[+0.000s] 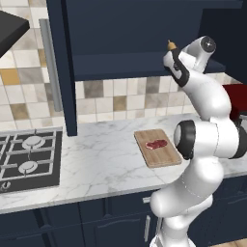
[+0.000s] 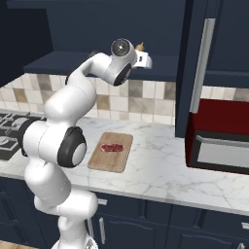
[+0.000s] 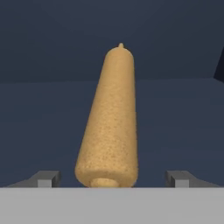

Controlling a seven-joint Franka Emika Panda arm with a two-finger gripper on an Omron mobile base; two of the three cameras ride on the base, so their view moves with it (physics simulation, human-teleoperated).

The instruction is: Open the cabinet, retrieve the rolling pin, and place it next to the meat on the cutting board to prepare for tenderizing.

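The navy cabinet (image 1: pixel 120 29) stands with both doors swung out, the left door (image 1: pixel 62 62) and the right door (image 2: pixel 192 68) showing their silver bar handles. The tan rolling pin (image 3: pixel 113 127) lies on the cabinet shelf, pointing away from the hand; its tip (image 1: pixel 170 45) (image 2: pixel 140 46) peeks above the wrist. My gripper (image 3: pixel 112 179) is open, one fingertip (image 3: pixel 43 178) on each side of the pin's near end, with a gap on both sides. On the counter below, the red meat (image 1: pixel 156 144) (image 2: pixel 112 147) rests on the wooden cutting board (image 1: pixel 161 157) (image 2: pixel 109 160).
A gas hob (image 1: pixel 29 154) lies at the counter's left under a dark hood (image 1: pixel 9 29). A red microwave (image 2: pixel 219 141) stands at the right, just beyond the open right door. White marble counter (image 1: pixel 101 159) surrounds the board.
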